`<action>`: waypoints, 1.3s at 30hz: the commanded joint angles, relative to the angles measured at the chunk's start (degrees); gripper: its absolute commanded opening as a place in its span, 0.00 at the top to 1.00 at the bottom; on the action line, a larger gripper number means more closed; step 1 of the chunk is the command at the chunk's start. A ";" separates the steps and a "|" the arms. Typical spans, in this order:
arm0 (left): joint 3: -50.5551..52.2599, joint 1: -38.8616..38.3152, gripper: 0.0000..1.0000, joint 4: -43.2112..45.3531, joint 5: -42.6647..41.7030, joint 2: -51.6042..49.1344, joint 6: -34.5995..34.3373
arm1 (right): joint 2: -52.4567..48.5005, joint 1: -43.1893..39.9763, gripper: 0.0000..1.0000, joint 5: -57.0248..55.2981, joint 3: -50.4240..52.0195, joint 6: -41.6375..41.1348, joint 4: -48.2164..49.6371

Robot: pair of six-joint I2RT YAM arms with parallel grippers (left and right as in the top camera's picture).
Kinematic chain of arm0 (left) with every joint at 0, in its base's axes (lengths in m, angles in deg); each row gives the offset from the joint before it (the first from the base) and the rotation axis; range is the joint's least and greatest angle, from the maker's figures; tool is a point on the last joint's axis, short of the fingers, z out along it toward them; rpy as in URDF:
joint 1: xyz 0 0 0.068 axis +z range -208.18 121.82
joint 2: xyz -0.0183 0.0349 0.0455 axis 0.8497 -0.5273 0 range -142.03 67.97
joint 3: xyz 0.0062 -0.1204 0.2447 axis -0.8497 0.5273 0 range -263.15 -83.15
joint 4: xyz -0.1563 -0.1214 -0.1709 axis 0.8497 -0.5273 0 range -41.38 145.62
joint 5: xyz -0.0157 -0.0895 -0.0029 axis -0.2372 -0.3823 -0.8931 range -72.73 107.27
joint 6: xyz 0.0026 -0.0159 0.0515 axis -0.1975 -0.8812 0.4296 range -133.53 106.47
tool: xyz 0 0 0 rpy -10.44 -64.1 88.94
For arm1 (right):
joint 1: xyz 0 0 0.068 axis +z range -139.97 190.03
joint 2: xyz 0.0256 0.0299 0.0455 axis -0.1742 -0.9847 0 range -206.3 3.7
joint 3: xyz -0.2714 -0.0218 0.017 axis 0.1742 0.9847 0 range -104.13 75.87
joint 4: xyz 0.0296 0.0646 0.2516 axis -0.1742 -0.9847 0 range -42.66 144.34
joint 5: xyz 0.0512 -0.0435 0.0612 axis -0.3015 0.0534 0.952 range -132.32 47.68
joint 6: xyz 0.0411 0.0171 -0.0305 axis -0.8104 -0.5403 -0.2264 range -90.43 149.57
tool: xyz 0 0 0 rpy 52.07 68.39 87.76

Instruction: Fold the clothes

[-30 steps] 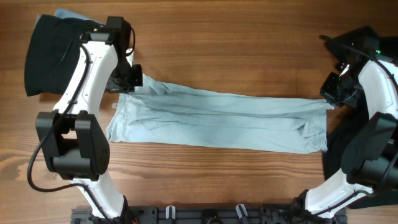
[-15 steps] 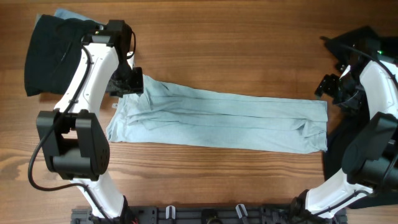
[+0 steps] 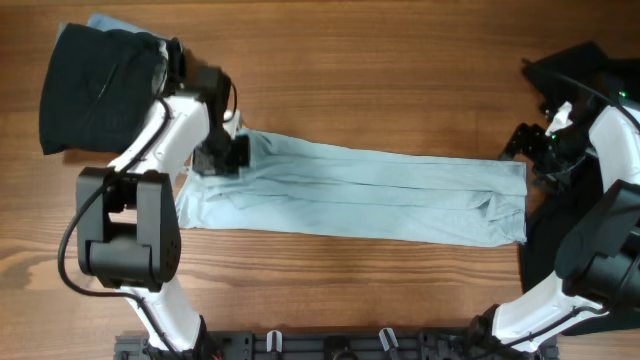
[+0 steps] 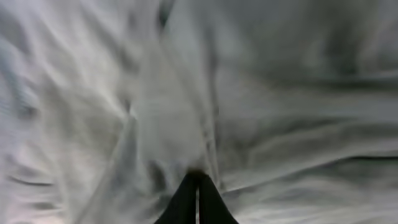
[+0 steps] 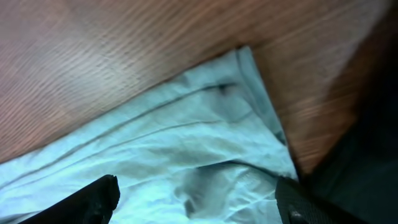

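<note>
The clothes include a pale light-blue T-shirt (image 3: pixel 370 190), folded into a long strip across the wooden table. My left gripper (image 3: pixel 228 153) sits on its upper left end. In the left wrist view the black fingertips (image 4: pixel 198 180) are pressed together with wrinkled cloth (image 4: pixel 261 93) bunched at their tips. My right gripper (image 3: pixel 528 156) hovers over the strip's upper right corner. In the right wrist view it (image 5: pixel 199 205) stands open, fingers wide apart above the shirt's corner (image 5: pixel 186 143), holding nothing.
A black garment (image 3: pixel 95 85) lies at the back left with a bit of light-blue cloth (image 3: pixel 105 22) under it. More black cloth (image 3: pixel 565 70) lies at the right edge and runs down past the shirt's right end (image 3: pixel 550 240).
My right gripper has opened and let go of the shirt's right end. My left gripper opened, shifted right onto the shirt and shut again.
</note>
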 commanded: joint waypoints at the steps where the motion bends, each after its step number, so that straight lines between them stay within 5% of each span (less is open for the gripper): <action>1: 5.97 0.35 0.96 4.22 -0.98 0.94 -0.57 | 1.57 -0.98 0.15 2.03 1.33 1.77 0.74; 17: 6.78 11.89 0.96 5.92 3.50 0.96 -5.86 | 1.46 -1.20 0.13 -4.98 4.90 1.33 1.79; 23: 6.78 11.98 0.96 6.10 2.47 0.96 -5.70 | 1.20 -1.14 0.16 7.98 11.65 7.98 5.57; 39: 6.78 11.78 0.91 7.67 0.52 0.96 -5.88 | 1.01 1.84 0.20 19.47 25.75 10.25 14.01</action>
